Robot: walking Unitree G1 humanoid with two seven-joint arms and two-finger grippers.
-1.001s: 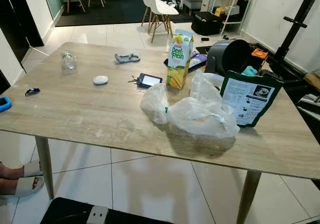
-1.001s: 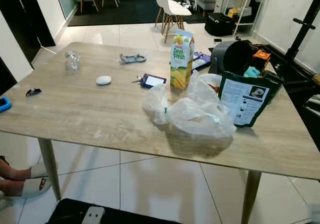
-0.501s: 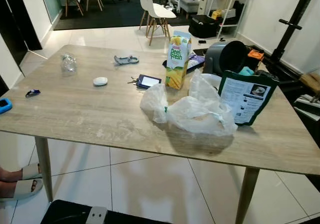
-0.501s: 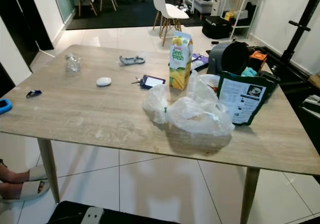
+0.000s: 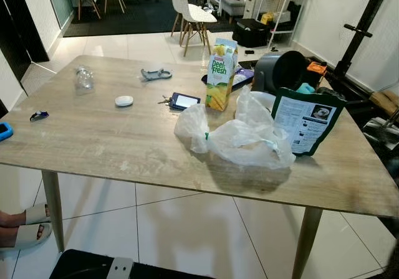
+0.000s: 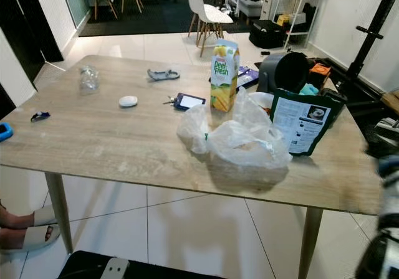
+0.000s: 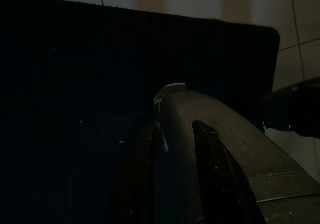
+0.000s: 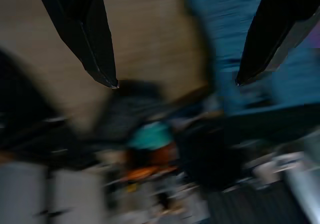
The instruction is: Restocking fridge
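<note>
A yellow-green Peel Fresh juice carton [image 5: 222, 73] stands upright at the back of the wooden table [image 5: 93, 142]. In front of it lies a crumpled clear plastic bag [image 5: 240, 143] with something inside. A dark green pouch [image 5: 308, 120] stands to the bag's right. My right arm [image 6: 385, 223] shows as a blur at the lower right, beside the table's near right corner. In the right wrist view my right gripper [image 8: 175, 81] is open, its black fingers [image 8: 82, 29] wide apart over a blurred scene. The left wrist view is very dark.
A phone [image 5: 186, 99], keys, a small white disc [image 5: 124, 101] and a crushed clear bottle [image 5: 83, 78] lie on the table's left half. A black pot [image 5: 283, 70] sits behind the pouch. A person's sandalled feet [image 5: 19, 226] are at the lower left. White chairs [image 5: 193, 14] stand beyond.
The camera has shifted slightly. My right arm has come up into the right eye view at the lower right, blurred by motion. The things on the table have not moved.
</note>
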